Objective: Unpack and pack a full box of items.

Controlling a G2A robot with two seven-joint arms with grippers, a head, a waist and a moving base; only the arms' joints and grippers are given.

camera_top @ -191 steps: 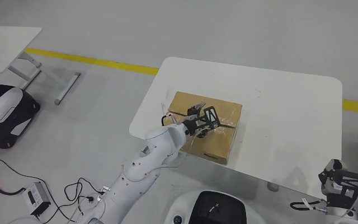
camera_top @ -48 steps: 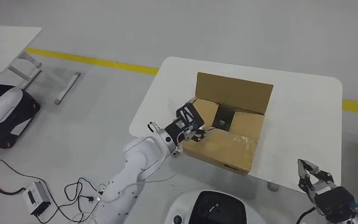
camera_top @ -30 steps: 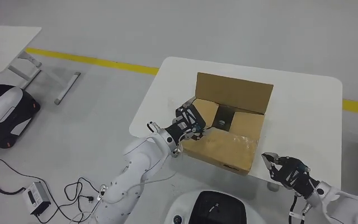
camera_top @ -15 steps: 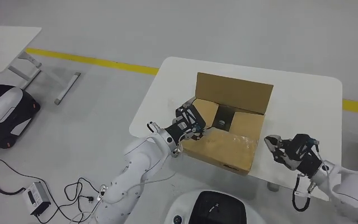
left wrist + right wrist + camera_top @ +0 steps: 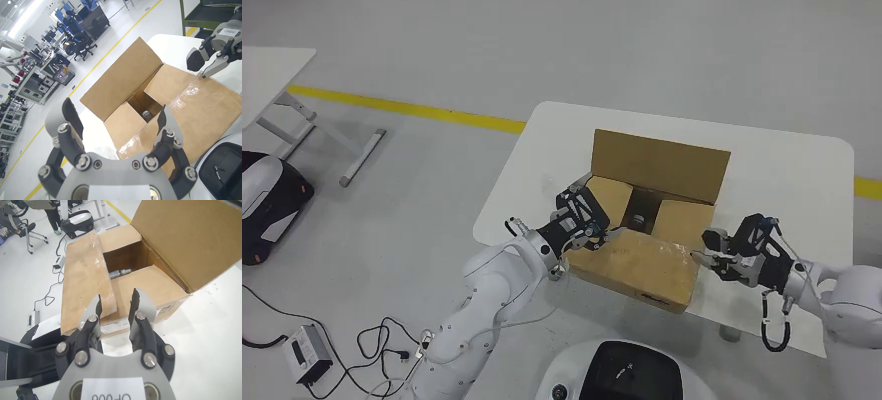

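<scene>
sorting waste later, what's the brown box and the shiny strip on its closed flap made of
The brown box looks like corrugated cardboard with a matte finish: rough fluted edges show at its folds. The shiny strip along the closed flap seems to be clear plastic packing tape: glossy and wrinkled, with cardboard showing through.

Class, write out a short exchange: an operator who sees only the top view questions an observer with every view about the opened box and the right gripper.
Operator: What is that in the gap in the box?
Observer: A small bottle; it seems to lie on its side.
Operator: Has the right gripper shut on a flap?
Observer: No. Its fingers stand open at the end of the taped flap.
</scene>
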